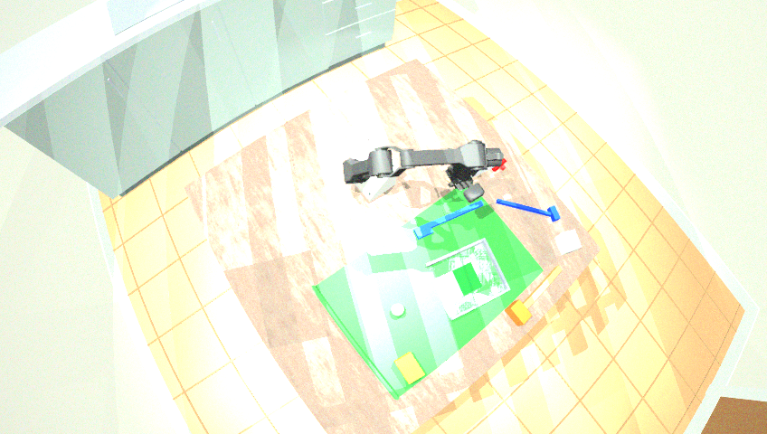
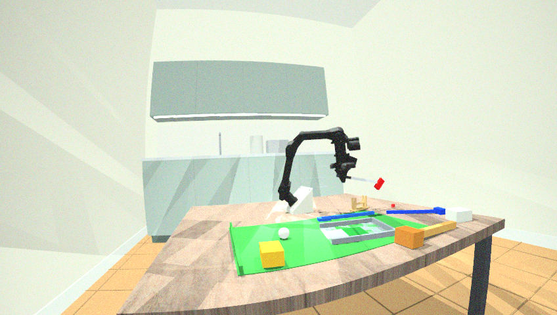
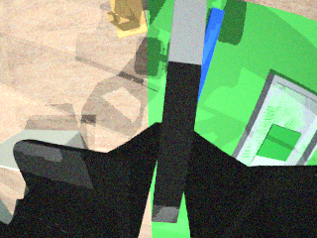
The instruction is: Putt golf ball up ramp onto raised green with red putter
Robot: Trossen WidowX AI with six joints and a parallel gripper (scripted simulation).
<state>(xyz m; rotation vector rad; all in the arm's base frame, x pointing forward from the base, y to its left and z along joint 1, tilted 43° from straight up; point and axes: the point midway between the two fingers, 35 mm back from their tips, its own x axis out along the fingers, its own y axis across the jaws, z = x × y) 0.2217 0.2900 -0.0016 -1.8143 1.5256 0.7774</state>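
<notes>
My gripper (image 2: 344, 176) (image 1: 459, 176) (image 3: 169, 130) is shut on the red putter, holding it by its dark grip (image 3: 174, 139) well above the table's back right part. The putter's grey shaft (image 2: 362, 179) (image 3: 189, 14) sticks out sideways. Its red head (image 2: 378, 183) (image 1: 499, 165) hangs in the air. The white golf ball (image 1: 397, 309) (image 2: 284, 233) rests on the green mat (image 1: 503, 239) (image 2: 309, 245) (image 3: 228, 79), far from the gripper. The raised green (image 1: 466, 277) (image 2: 366, 231) (image 3: 277, 142) sits in a grey-framed ramp piece on the mat's right half.
Two blue putters (image 1: 446, 219) (image 1: 527, 208) (image 2: 345, 215) (image 2: 414, 211) lie at the mat's far edge. A yellow block (image 1: 409, 367) (image 2: 271, 253), an orange mallet (image 1: 518, 312) (image 2: 408, 237), a white block (image 1: 567, 241) (image 2: 458, 214) and a small wooden stand (image 2: 362, 204) (image 3: 123, 0) are on the table.
</notes>
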